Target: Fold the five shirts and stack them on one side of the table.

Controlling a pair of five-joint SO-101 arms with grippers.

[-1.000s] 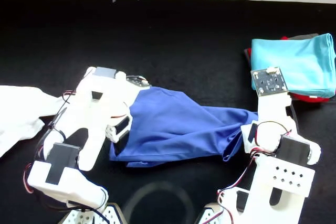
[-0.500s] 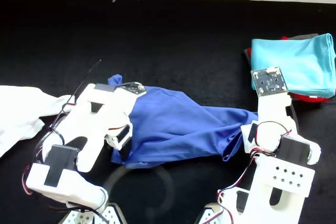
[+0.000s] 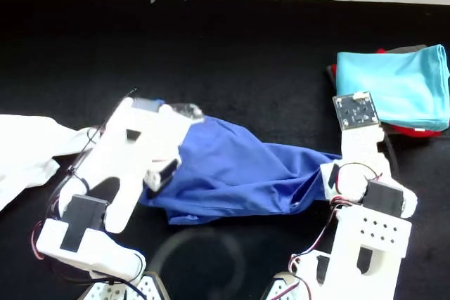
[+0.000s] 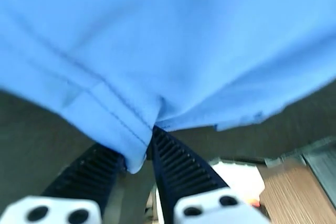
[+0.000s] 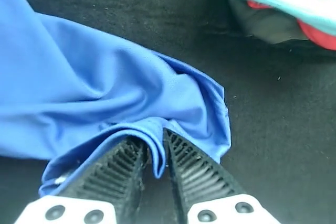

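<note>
A blue shirt point(image 3: 232, 173) is stretched across the black table between the two arms. My left gripper point(image 4: 139, 161) is shut on the blue shirt's point(image 4: 173, 51) hem at its left end, which lies low under the left arm point(image 3: 133, 152). The shirt's right end is a folded edge point(image 5: 152, 150), and my right gripper point(image 5: 155, 169) is shut on it low over the table, under the right arm point(image 3: 362, 173). Folded shirts are stacked at the right edge, a light blue one point(image 3: 397, 86) on top of red and dark ones point(image 5: 283, 24).
A white shirt point(image 3: 28, 152) lies crumpled at the table's left edge, close behind the left arm. The black tabletop point(image 3: 232, 54) stretches open toward the far side. Both arm bases stand at the near edge.
The left arm has closed its gripper on its end of the blue shirt. The right arm shifted a little left with its end. The shirt between them has bunched.
</note>
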